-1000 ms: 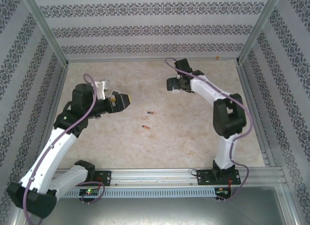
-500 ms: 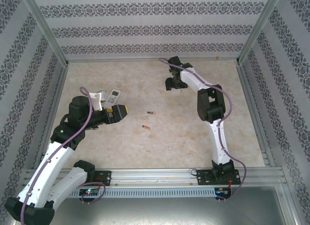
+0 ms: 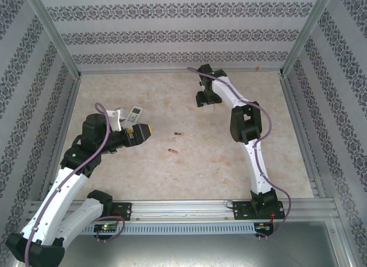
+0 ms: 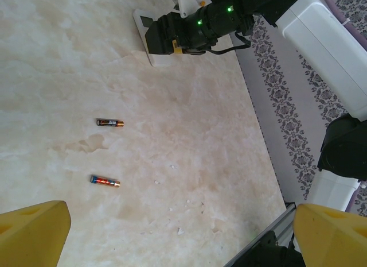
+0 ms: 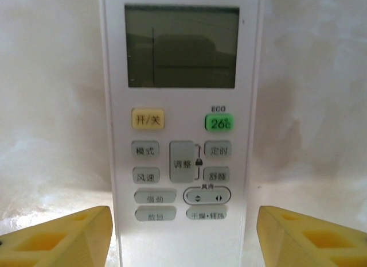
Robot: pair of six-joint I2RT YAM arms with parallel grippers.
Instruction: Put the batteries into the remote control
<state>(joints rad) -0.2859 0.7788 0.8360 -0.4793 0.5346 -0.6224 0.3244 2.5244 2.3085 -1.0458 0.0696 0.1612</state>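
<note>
Right fingers (image 5: 57, 235): yellow, hollow-celled blocks, closing in on both long edges of the remote control (image 5: 182, 77) at the far side of the bench (image 3: 143, 175). The remote control is flat white plastic, face up, with a grey LCD on top. Yellow button reads "开/关", green one "26c" under "ECO". Grey ones: "模式", "定时", "调整", "风速", "舒睡", "风向". Bottom row is only partly legible.

Left fingers (image 4: 31, 235) are spread wide with nothing between them, over the bench's left half.

Far battery (image 4: 109, 123): slim dark cylinder, coppery end. Near battery (image 4: 105, 180): blue-red wrap, orange end. Both lie loose mid-bench, well apart from the remote control. Print is too small to read.

Second remote (image 3: 135, 112): small, white, just beyond the left fingers. Bench top is a beige marble pattern.
</note>
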